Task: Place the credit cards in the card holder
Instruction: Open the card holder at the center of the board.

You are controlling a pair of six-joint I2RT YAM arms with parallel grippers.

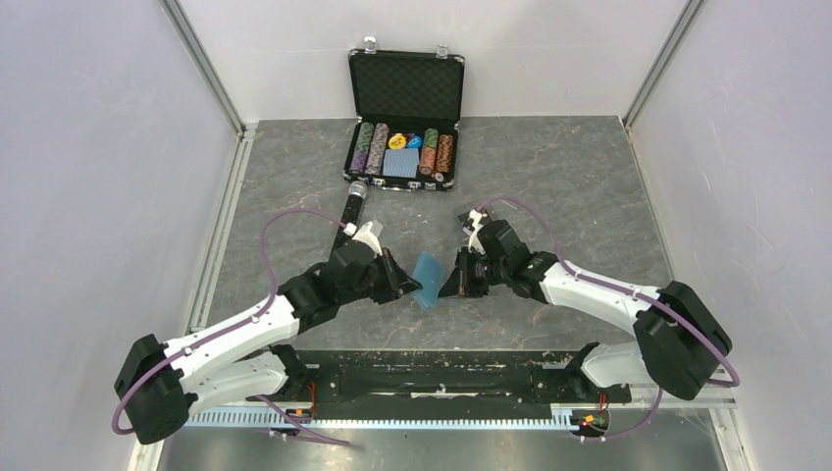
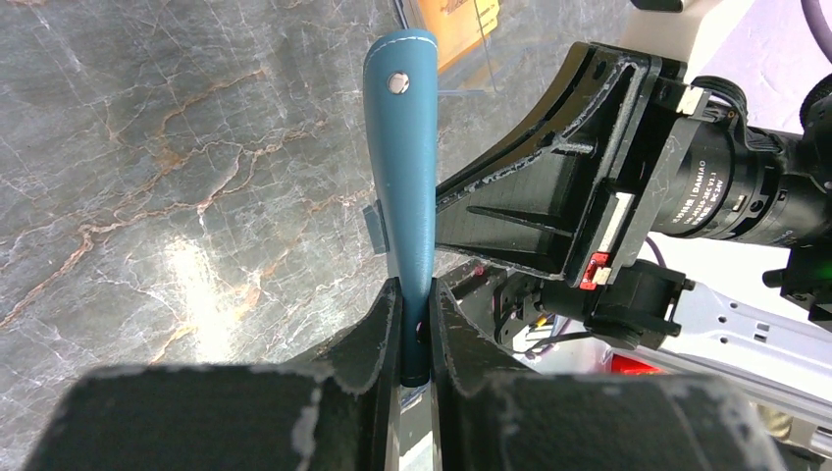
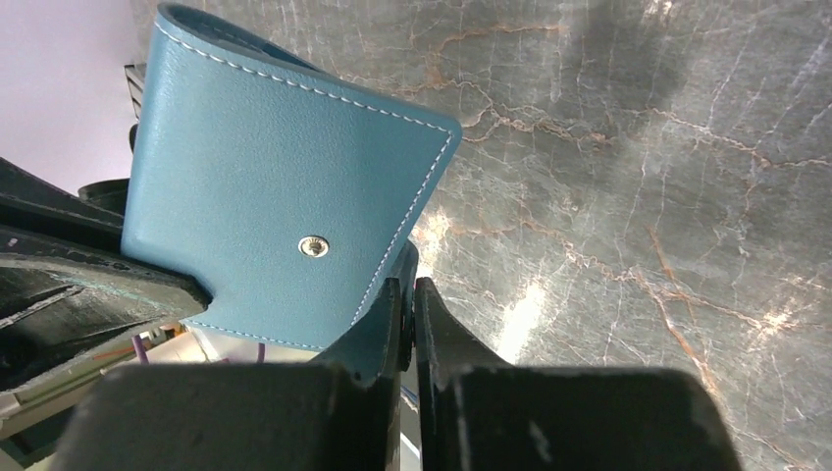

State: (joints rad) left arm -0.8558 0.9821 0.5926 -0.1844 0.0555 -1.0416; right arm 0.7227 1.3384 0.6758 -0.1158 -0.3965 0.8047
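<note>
Your left claw (image 2: 414,294) clamped on the blue wallet (image 3: 275,186), your right claw (image 3: 406,289) pinching its opposite edge, wallet raised between both claws over the surface (image 3: 638,196), orange cards (image 2: 461,25) ahead of your left claw.

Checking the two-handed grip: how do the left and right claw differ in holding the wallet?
The left claw sees the wallet edge-on, a thin strip; the right claw sees its broad side with the snap. From above, the left claw grips its left edge, the right claw its right. Both are shut on it.
</note>
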